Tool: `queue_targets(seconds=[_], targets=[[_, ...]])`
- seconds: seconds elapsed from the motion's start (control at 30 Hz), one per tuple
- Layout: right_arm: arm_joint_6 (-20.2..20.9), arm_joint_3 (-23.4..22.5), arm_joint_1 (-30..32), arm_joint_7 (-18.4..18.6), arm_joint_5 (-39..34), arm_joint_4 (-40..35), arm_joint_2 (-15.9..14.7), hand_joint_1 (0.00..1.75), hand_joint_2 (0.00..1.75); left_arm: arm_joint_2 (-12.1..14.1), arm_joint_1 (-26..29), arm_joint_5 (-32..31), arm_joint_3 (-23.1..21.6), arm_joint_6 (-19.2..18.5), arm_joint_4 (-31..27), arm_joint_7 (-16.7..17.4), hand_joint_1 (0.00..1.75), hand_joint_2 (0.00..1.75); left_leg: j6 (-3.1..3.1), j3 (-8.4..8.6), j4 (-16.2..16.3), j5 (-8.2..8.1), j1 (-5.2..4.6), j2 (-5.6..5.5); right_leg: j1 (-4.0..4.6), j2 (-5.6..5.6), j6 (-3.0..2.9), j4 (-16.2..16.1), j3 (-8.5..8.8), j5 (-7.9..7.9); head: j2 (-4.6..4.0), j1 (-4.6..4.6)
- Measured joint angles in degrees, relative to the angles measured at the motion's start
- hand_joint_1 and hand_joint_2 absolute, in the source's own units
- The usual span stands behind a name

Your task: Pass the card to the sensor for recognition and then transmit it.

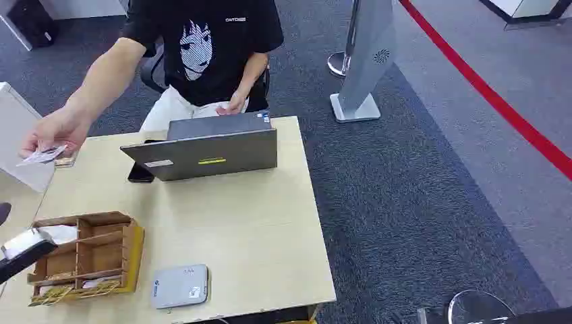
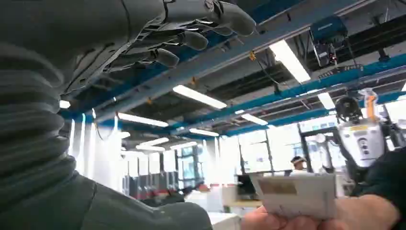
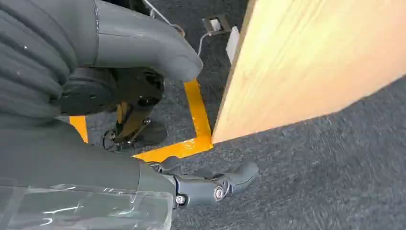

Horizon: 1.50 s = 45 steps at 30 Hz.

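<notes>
A person in a black T-shirt sits behind the table and holds out a pale card (image 1: 42, 155) past the table's far left corner. In the left wrist view that card (image 2: 299, 194) is pinched in the person's fingers, just beyond my left hand (image 2: 158, 38), whose fingers are spread and hold nothing. The flat grey-white card sensor (image 1: 179, 285) lies near the table's front edge. My right hand (image 3: 86, 158) hangs beside the table edge (image 3: 311, 62), holding nothing, its fingers (image 3: 210, 184) loosely extended over the carpet.
A grey laptop (image 1: 209, 152) stands open at the back of the wooden table (image 1: 256, 223), with a black phone (image 1: 140, 173) beside it. A wooden organiser box (image 1: 88, 253) sits front left. A white kiosk stand (image 1: 364, 61) and red barrier belt (image 1: 499, 101) lie to the right.
</notes>
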Motion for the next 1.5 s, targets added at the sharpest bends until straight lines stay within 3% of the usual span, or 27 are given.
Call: queue_targets(seconds=[0.27, 0.43, 0.47, 1.03, 1.17, 1.27, 1.5], targets=[[1.3, -0.6, -1.3, -0.2, 5.0, 1.1, 0.0, 0.00, 1.75, 6.8, -5.8, -13.0, -4.0, 1.0, 5.0, 1.7, 0.00, 1.75, 0.00, 0.00, 0.0, 0.00, 0.00, 0.01, 0.00, 0.02, -0.01, 0.0, -0.01, 0.00, 0.00, 0.00], [2.1, -1.3, -1.8, -0.5, 6.9, 1.7, 0.1, 0.00, 1.75, 9.0, -7.1, -17.7, -5.9, 1.1, 7.3, 2.1, 0.00, 1.75, 0.00, -0.02, 0.0, 0.00, 0.00, 0.01, 0.00, 0.02, 0.00, 0.0, 0.00, 0.00, 0.00, 0.02], [2.1, -1.3, -1.8, -0.5, 7.0, 1.8, 0.1, 0.00, 1.75, 9.2, -7.2, -17.9, -6.1, 1.0, 7.6, 2.1, 1.75, 1.75, 0.00, -0.02, 0.0, 0.00, 0.00, 0.01, 0.00, 0.02, 0.00, 0.0, 0.00, 0.00, 0.00, 0.02], [2.3, -1.4, -1.9, -0.6, 5.7, 2.5, 0.1, 0.00, 1.75, 10.2, -7.0, -17.4, -7.6, 1.7, 9.2, 2.3, 1.75, 1.75, 0.00, -0.04, 0.0, 0.00, 0.00, 0.01, 0.00, 0.03, 0.00, 0.0, 0.00, 0.00, 0.00, 0.00], [1.7, -1.4, -1.5, -0.5, 4.8, 2.5, 0.1, 0.00, 1.75, 9.2, -5.3, -17.1, -7.6, 3.9, 8.9, 2.0, 1.75, 1.75, 0.00, -0.04, 0.0, 0.00, 0.00, 0.00, 0.00, 0.02, 0.00, 0.0, -0.01, 0.00, 0.00, 0.00], [0.4, -1.3, -1.0, -0.1, 3.2, 2.2, 0.1, 0.00, 1.75, 7.0, -3.5, -16.4, -7.3, 7.4, 6.8, 1.4, 1.75, 1.75, 0.00, -0.04, 0.0, -0.01, -0.05, 0.00, -0.02, 0.02, 0.01, 0.0, 0.00, -0.01, 0.00, 0.00], [0.2, -1.3, -0.9, 0.0, 3.0, 2.1, 0.1, 0.00, 1.75, 6.5, -3.3, -16.4, -7.3, 7.6, 6.6, 1.4, 1.75, 1.75, 0.01, -0.05, 0.0, -0.01, -0.05, 0.00, -0.03, 0.02, 0.01, 0.0, 0.00, -0.01, 0.00, 0.02]])
